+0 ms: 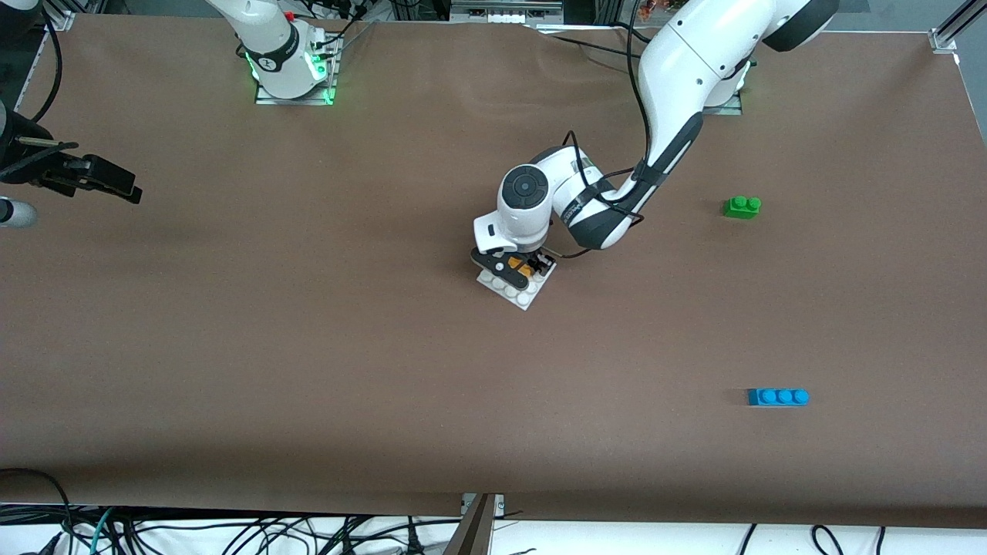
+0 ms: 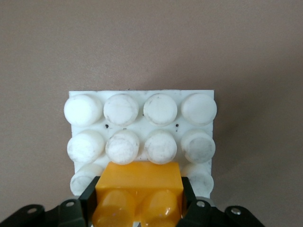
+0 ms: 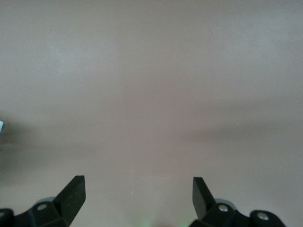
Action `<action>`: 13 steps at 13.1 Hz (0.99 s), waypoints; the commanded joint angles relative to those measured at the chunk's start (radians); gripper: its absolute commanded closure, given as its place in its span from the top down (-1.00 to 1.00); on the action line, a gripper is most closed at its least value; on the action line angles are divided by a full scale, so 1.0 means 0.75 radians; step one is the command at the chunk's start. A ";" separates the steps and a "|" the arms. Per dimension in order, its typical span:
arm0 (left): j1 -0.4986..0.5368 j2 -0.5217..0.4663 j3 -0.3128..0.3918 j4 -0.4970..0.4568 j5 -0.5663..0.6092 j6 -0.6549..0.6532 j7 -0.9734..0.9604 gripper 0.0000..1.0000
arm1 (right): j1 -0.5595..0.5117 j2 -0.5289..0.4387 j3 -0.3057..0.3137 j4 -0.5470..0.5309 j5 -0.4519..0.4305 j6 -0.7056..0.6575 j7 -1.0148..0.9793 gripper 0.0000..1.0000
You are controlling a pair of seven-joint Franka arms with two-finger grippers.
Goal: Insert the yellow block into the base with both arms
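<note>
Front view: left arm bent down over mid-table, left gripper clamped on the yellow block, pressing it on the base.
Left wrist cam: block pinched betw. both fingers, sitting on base studs at its edge row. Right gripper spread wide, nothing in it, waiting over bare table at right arm's end.

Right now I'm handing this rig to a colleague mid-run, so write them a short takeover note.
Left gripper: shut on the yellow block, holding it on the base at mid-table.
Right gripper: open, waiting over bare table at the right arm's end.
Done: block picked up and brought onto the base's studs.
Left: cannot tell whether it is fully seated; press if needed, release, retract.
Green brick and blue brick lie untouched.
</note>
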 commanded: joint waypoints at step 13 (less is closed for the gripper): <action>0.260 -0.445 0.007 0.140 -0.297 -0.577 -0.002 1.00 | 0.007 0.005 0.014 0.019 0.022 -0.015 -0.005 1.00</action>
